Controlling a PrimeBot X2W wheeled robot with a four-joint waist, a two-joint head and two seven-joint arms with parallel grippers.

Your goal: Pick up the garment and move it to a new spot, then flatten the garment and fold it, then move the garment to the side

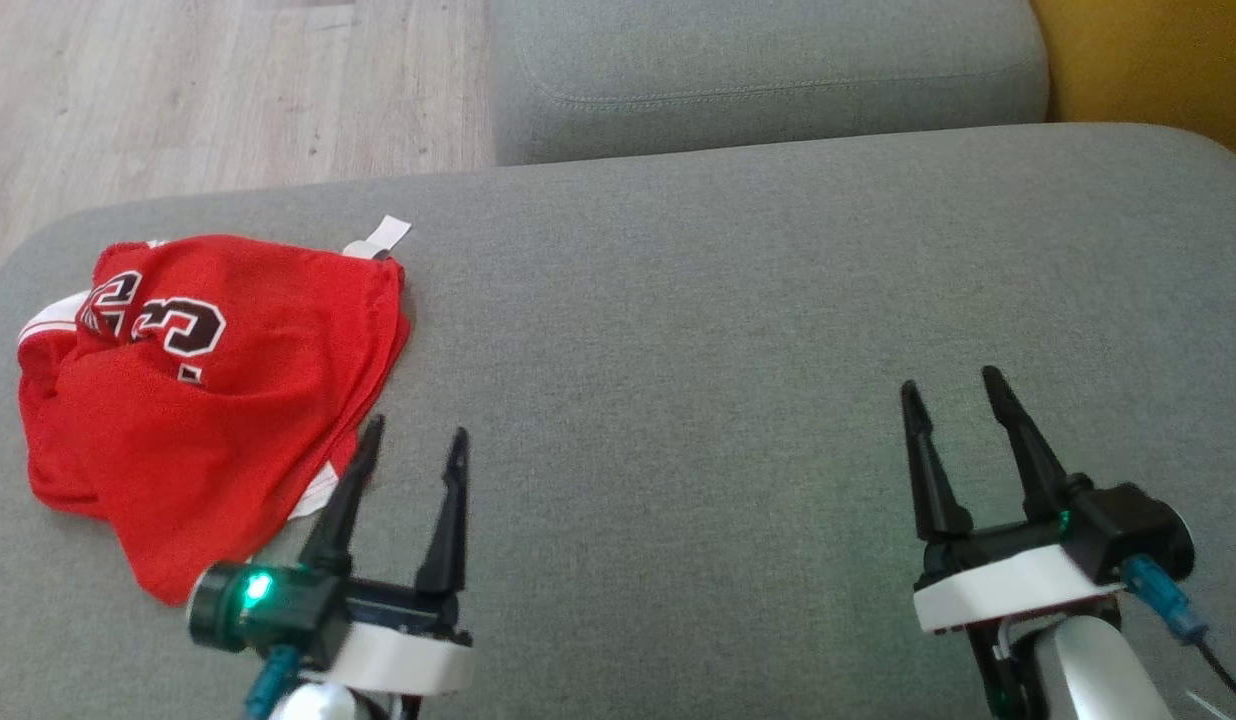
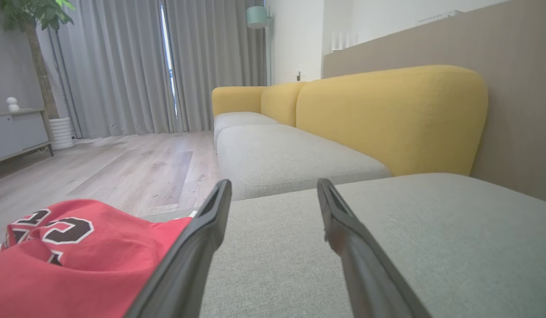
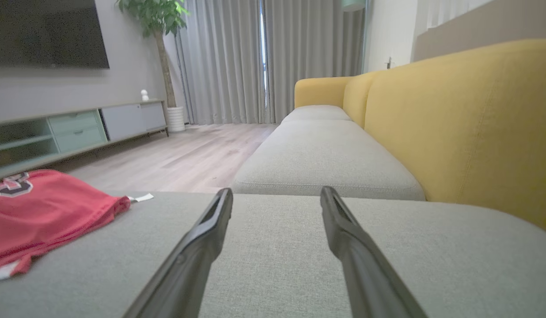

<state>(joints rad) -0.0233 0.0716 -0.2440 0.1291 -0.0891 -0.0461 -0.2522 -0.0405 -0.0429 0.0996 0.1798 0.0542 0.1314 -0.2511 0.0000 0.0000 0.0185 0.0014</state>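
Head view: we find the red jersey [image 1: 208, 400] lying bunched at 9 o'clock on the grey seat cushion [image 1: 728, 300], near its left end. Wood floor [image 1: 228, 90] lies beyond at 11 o'clock.

The heap's longest run goes from a white tab [image 1: 383, 236] at its 1 o'clock corner down to a point at 7 o'clock. The number print [image 1: 173, 325] sits toward the upper end and reads tilted.

The left gripper [image 1: 418, 428] stands at 7 o'clock, fingers spread and grasping nothing. One finger overlaps the jersey's lower right edge. We cannot tell whether it touches the cloth. The right gripper [image 1: 951, 380] stands at 4 o'clock, likewise spread and empty, well apart from the jersey over bare cushion.

The wrist views add the room at cushion height. The left wrist view gives a yellow backrest [image 2: 388, 119] at 2 o'clock and grey curtains [image 2: 123, 66] at 11 o'clock, with the jersey just beside the finger at 8 o'clock. The right wrist view gives a potted tree [image 3: 151, 11], a low cabinet [image 3: 78, 128] and a dark screen [image 3: 43, 31].
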